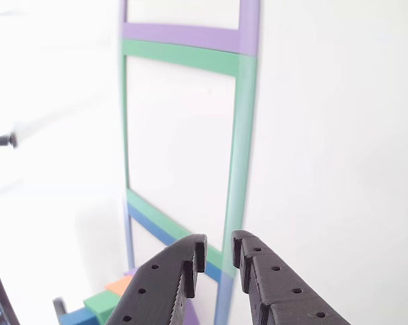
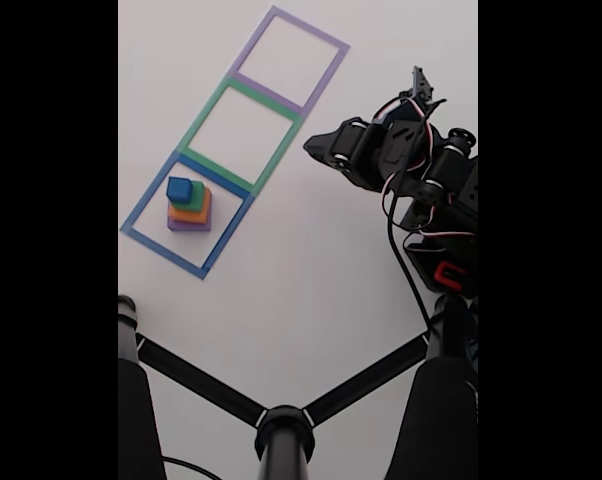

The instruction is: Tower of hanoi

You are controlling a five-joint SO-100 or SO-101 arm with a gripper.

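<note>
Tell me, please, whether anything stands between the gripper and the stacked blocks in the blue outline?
Nothing visible does: in the fixed view only bare white table lies between the gripper and the stack, topped by the blue cube.

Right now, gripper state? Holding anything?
Gripper: fingers slightly apart with nothing between them; it holds nothing and hangs beside the tape squares, away from the block stack.

The other view rides close behind the black 2-finger gripper, whose tips rise from the lower edge, and looks along the white table over the green tape square outline. The fixed view looks down from high up, farther off, past a black tripod-like stand at the bottom. Both share the taped squares and the stack of 4 foam blocks.
</note>
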